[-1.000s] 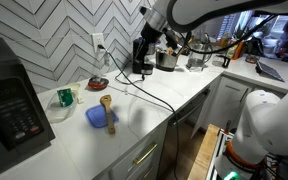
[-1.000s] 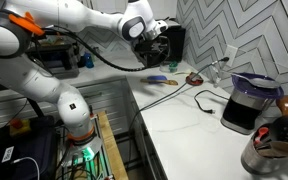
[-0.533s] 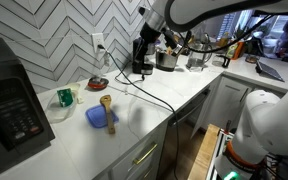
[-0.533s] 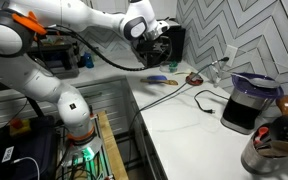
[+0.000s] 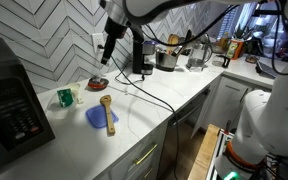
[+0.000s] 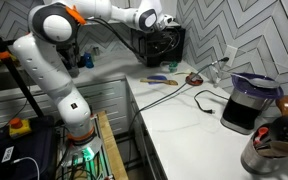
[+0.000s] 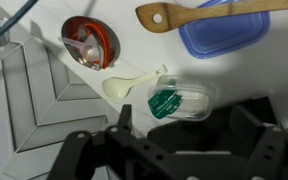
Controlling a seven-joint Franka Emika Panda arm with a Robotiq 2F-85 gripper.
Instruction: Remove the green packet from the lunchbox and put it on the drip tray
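Pincer (image 5: pixel 105 60), jaws apart and empty, hangs over the white counter (image 5: pixel 134 125) beside the chevron-tiled wall (image 5: pixel 44 45).

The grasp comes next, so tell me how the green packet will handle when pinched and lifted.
The green packet looks small and flat, so it is probably light and apt to flex rather than stay stiff. It lies inside the lunchbox, which looks thin and clear and may slide along if nudged.

Claw (image 6: pixel 170 21) high before black coffee machine (image 6: pixel 166 48); below on counter (image 6: pixel 184 125), blue plate (image 6: pixel 160 79), seemingly reddish dish (image 6: pixel 194 77).
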